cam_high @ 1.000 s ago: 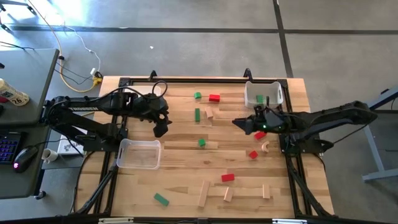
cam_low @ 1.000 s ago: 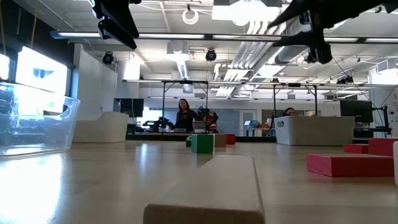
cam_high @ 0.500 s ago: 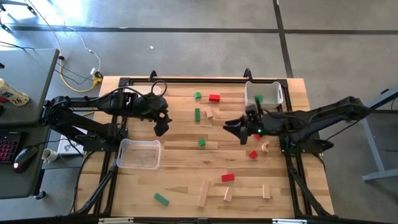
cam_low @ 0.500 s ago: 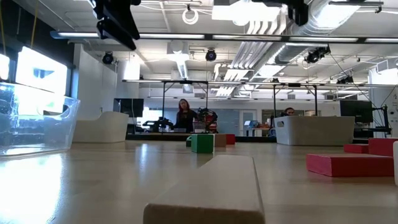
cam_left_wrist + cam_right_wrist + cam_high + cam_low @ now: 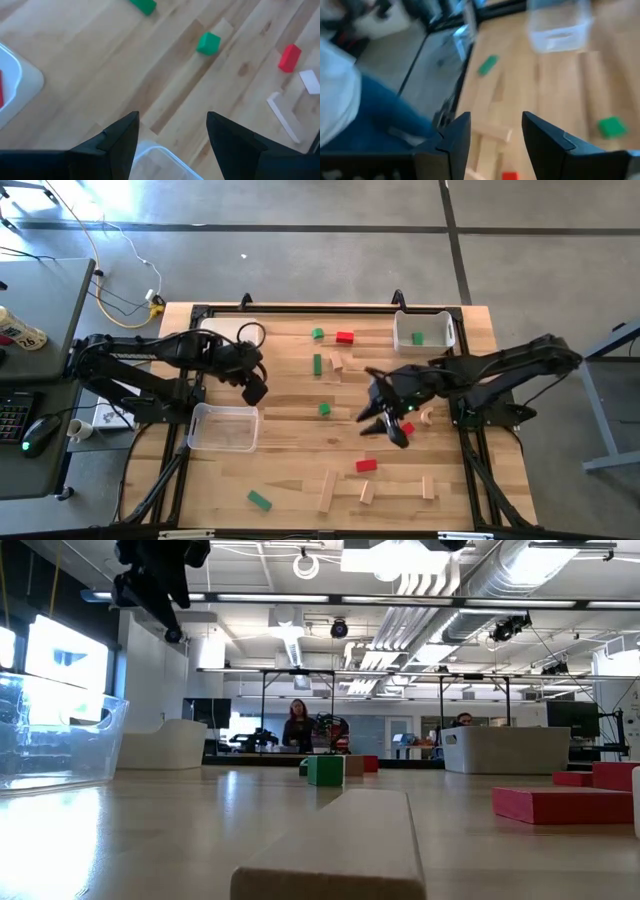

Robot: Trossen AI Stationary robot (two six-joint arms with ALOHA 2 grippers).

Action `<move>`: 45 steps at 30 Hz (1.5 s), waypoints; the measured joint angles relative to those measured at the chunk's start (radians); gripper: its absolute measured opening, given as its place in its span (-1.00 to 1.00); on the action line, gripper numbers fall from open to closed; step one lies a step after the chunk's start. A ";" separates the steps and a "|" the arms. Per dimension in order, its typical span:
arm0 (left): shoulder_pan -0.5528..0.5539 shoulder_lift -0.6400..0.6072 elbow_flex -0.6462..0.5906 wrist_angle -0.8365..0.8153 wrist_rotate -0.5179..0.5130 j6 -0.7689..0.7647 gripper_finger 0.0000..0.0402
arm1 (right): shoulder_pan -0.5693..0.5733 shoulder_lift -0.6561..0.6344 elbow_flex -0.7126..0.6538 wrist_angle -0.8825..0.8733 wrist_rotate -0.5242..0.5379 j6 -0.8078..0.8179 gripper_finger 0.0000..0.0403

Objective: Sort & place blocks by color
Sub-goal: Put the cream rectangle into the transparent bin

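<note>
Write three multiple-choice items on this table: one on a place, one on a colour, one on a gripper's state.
1. Where does the clear bin sit?
A. near the left arm
B. beside the white bin
C. at the table's middle

2. What colour is the block inside the white bin?
A. red
B. green
C. plain wood

3. How stand the left gripper jaws?
A. shut on a block
B. open, empty
C. shut, empty

Answers:
1 A, it lies at the table's left, just below that gripper.
2 B, green shows inside the white walls.
3 B, bare wood shows between them.
</note>
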 joint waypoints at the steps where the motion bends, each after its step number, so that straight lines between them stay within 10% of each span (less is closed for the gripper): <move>1: -0.010 0.000 0.000 0.000 0.001 -0.017 0.10 | 0.000 0.014 0.000 0.000 -0.036 -0.021 -0.19; 11: -0.106 0.000 0.000 -0.003 -0.008 -0.109 0.10 | 0.070 0.161 0.000 0.000 -0.215 -0.360 -0.19; 24: -0.151 0.000 0.000 -0.013 -0.055 -0.153 0.10 | 0.218 0.283 0.000 0.005 0.005 -0.691 -0.19; 45: -0.151 0.000 0.000 -0.014 -0.057 -0.153 0.10 | 0.320 0.507 -0.001 0.006 0.017 -0.790 -0.19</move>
